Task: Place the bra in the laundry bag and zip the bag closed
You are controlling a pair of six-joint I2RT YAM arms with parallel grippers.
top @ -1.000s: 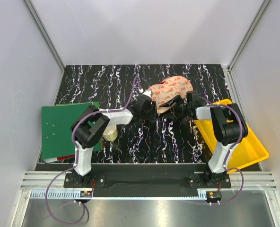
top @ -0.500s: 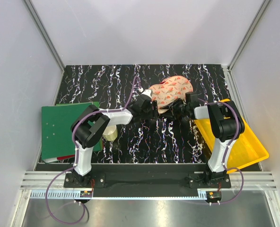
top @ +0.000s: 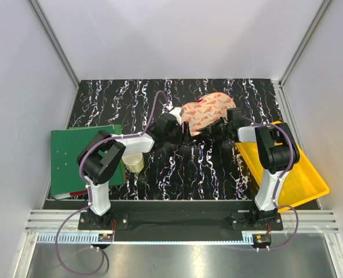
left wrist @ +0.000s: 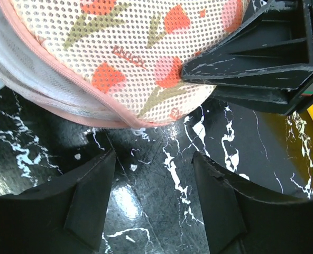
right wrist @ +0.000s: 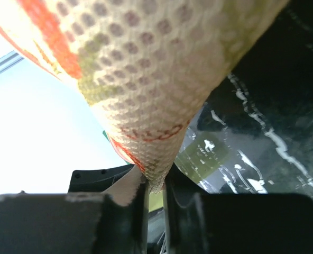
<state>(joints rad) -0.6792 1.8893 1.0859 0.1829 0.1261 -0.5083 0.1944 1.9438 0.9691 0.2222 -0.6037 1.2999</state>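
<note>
Both arms reach low over the black marbled tabletop point(top: 102, 98) to the laundry bag point(top: 209, 109) lying at its far middle. The right end effector point(right wrist: 155, 185) pinches the bag's raised edge. The left end effector point(left wrist: 154, 180) hovers spread just beside the zip rim, gripping nothing.

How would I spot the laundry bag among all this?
Look at the black marbled table, toward its far middle, between the green board and yellow tray. The laundry bag is the only patterned fabric thing there: peach-pink mesh with red flower prints.
</note>
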